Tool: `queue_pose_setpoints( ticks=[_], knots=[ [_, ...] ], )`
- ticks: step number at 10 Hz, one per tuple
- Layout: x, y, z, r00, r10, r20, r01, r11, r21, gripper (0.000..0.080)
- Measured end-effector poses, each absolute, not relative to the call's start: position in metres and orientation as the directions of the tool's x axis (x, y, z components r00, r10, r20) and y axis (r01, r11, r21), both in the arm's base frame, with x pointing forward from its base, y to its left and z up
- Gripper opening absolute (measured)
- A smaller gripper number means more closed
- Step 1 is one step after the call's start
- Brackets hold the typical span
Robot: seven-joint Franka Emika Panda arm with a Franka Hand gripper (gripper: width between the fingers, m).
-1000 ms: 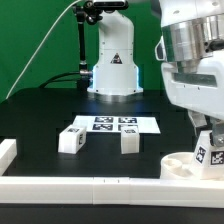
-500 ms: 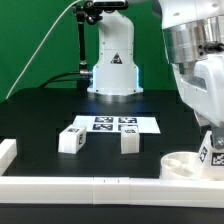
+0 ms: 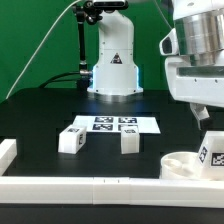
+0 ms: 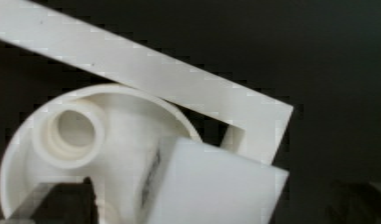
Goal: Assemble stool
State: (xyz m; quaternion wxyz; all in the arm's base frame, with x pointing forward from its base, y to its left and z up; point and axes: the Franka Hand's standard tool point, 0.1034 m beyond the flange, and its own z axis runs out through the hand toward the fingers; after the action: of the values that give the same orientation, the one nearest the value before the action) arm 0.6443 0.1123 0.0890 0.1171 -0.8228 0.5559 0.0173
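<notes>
Black-and-white square tags mark the marker board (image 3: 112, 124), a leg (image 3: 70, 138) and a second leg (image 3: 129, 140) standing just in front of it, and a third leg (image 3: 212, 150) upright on the round seat (image 3: 180, 163) at the exterior view's right, beside the white rail (image 3: 100, 184). The gripper (image 3: 203, 112) hangs above that third leg, and its fingers stand wide apart. Only the wrist view shows the seat's hole (image 4: 71, 125), close and blurred.

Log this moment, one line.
stool assembly | seat: one leg upright on it | two loose legs beside marker board | tool: above that leg, grip open
</notes>
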Motion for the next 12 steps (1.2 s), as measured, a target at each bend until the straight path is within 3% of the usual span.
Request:
queue_pose_setpoints(
  ticks=[3, 5, 8, 11, 12],
  knots=[
    [0.6441, 0.1124, 0.0889, 0.581, -0.806, -0.114, -0.808, -0.553, -0.204, 0.0649],
    [0.6451, 0.1110, 0.0923, 0.842, -0.540, -0.015, -0.531, -0.821, -0.210, 0.0649],
    [0.6438, 0.1066, 0.0902, 0.956, -0.290, 0.043, -0.276, -0.939, -0.203, 0.0649],
    [0.6437, 0.1045, 0.0896, 0.994, -0.055, 0.090, -0.039, -0.984, -0.173, 0.0649],
    [0.6437, 0.1081, 0.0892, 0.987, 0.104, 0.122, 0.119, -0.985, -0.126, 0.0649]
  ],
)
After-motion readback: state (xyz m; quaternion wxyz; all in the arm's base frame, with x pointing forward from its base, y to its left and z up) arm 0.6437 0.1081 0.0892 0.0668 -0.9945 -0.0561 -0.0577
